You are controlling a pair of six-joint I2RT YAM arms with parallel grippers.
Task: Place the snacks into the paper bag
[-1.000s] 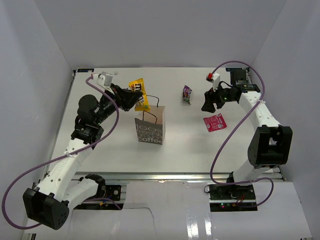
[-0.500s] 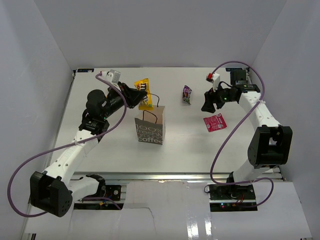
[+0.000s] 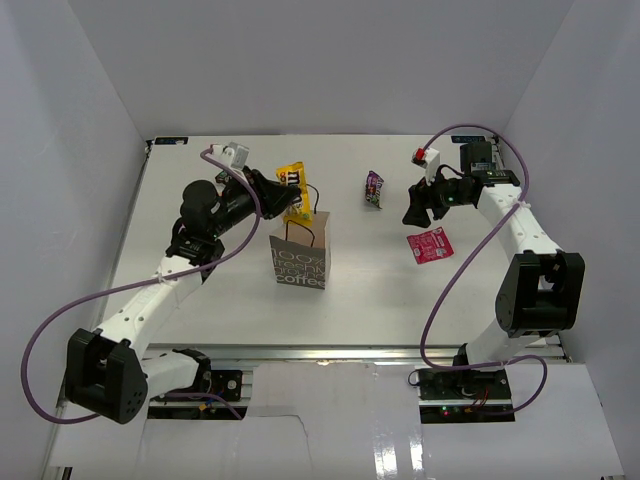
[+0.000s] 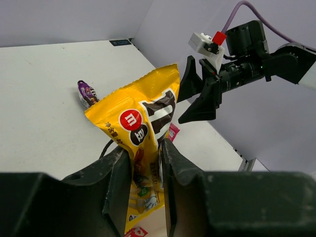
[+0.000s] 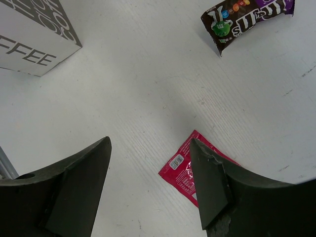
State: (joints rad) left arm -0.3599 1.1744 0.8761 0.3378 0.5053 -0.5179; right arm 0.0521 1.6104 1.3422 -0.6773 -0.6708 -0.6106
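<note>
Holding yellow packet aloft: left gripper clamped on its lower half, paper bag mouth just beneath the fingers. Wrapper looks light, floppy and slick, judged best pinched across the flat faces near mid-length. Right gripper jaws apart, empty; red packet lying below it, purple packet further ahead.

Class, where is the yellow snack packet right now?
In the top view, left of centre: the yellow packet is pinched in the left gripper, just beyond the open top of the paper bag.
</note>
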